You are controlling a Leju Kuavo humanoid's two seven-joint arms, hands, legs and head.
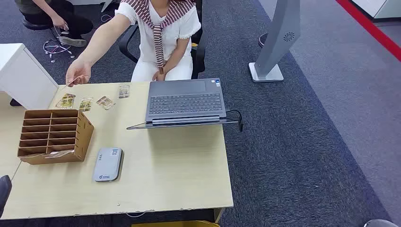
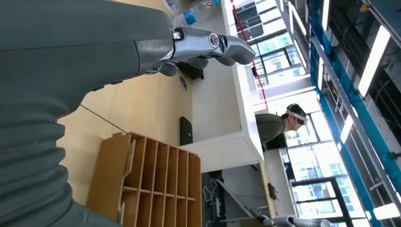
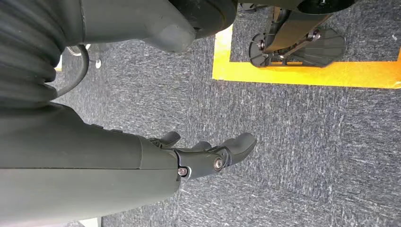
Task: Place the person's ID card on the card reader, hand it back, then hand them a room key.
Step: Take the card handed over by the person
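Note:
A seated person reaches across the far left corner of the table (image 1: 179,175) and pinches a thin card (image 1: 71,83) in their hand (image 1: 77,72). The grey card reader (image 1: 108,164) lies flat near the front of the table. A wooden slotted rack (image 1: 54,135) stands to its left, with a card (image 1: 59,153) in its lowest slot; the left wrist view shows the rack (image 2: 156,184) too. My left hand (image 2: 203,47) hovers over the table's left end, fingers loosely apart and holding nothing. My right hand (image 3: 208,156) hangs over the carpet, empty, fingers extended.
Several small cards (image 1: 85,104) lie in a row along the table's far edge. An open laptop (image 1: 184,101) sits on the table at the far right. A white cabinet (image 1: 21,73) stands to the left. A grey pedestal (image 1: 276,40) rises from the carpet.

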